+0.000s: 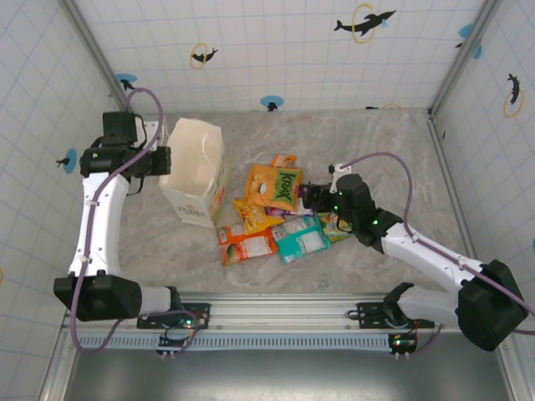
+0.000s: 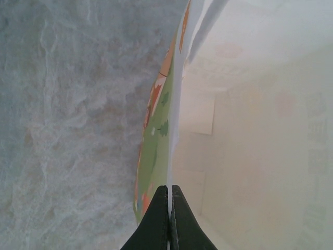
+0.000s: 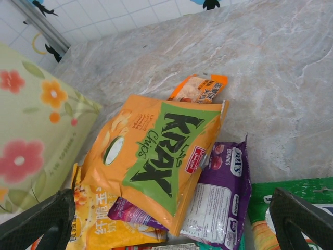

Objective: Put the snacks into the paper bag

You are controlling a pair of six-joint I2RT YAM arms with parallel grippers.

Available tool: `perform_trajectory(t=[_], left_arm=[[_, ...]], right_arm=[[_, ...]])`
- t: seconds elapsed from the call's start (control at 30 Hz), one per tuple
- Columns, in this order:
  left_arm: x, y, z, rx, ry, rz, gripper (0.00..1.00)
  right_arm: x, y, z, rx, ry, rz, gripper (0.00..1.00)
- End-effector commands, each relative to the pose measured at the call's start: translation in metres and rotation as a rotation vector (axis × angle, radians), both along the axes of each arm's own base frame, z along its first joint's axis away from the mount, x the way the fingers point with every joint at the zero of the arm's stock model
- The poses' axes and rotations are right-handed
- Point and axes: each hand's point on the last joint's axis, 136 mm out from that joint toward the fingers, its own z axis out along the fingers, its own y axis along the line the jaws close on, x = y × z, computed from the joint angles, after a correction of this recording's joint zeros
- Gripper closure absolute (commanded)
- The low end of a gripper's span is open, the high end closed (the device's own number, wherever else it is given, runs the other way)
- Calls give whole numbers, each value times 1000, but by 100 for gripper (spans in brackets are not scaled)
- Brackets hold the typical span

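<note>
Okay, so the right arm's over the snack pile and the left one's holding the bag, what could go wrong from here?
1. The orange chips packet lies on top of the purple packet and the yellow packet, so the open right gripper may lift two at once or scatter the pile.
2. The left gripper pinches just one thin wall of the paper bag; a nudge while dropping a packet in could crease or tip it.

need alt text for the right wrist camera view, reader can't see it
An orange Krax chips packet lies atop a purple packet and a yellow packet on a marbled table. The right gripper is open, its fingers at the bottom corners; the flowered paper bag stands at left.
</note>
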Motion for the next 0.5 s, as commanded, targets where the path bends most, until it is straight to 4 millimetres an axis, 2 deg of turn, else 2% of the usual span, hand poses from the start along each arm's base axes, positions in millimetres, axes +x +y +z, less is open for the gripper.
perform_trajectory(t=[0.0, 0.2, 0.33, 0.47], left_arm=[[1, 5, -10, 20, -2, 7, 100], [5, 6, -21, 14, 19, 17, 100], [6, 7, -19, 14, 6, 24, 100], [6, 7, -17, 18, -6, 27, 100]], right_arm=[[-1, 11, 0, 34, 2, 35, 3], [2, 20, -29, 73, 171, 107, 5], [15, 23, -40, 219, 288, 132, 19], [34, 26, -49, 249, 310, 118, 24]])
